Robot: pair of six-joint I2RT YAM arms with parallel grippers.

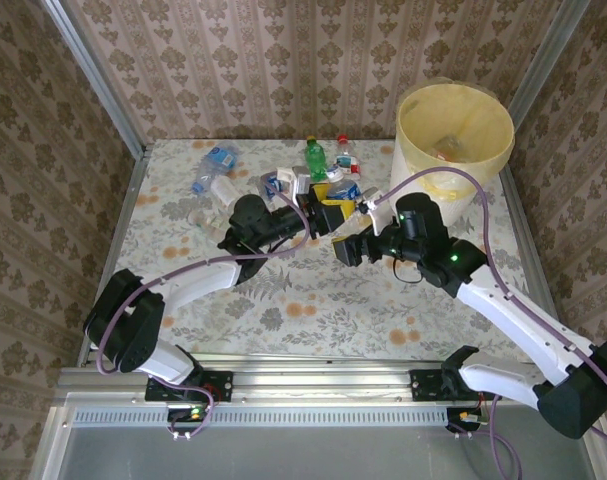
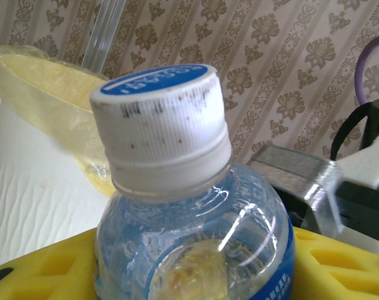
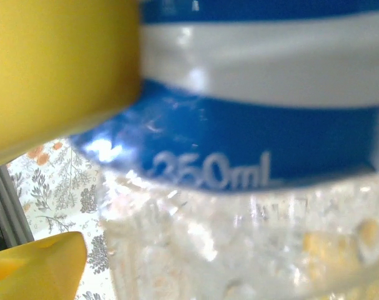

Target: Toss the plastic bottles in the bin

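The task seemed barely begun: the left gripper point(image 1: 321, 213) clasped one white-capped bottle point(image 2: 189, 206) at frame centre, the right gripper point(image 1: 349, 245) beside it, its jaws opening, while other bottles point(image 1: 316, 160) waited left of the upper-right bin point(image 1: 504, 150).

Both arms reach to the middle. The left tool point(image 1: 334, 214) pinches a bottle point(image 2: 190, 209); the right tool point(image 1: 351, 246) sits close.

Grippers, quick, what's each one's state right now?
Left gripper: closed on the blue-label bottle.
Right gripper: opening.
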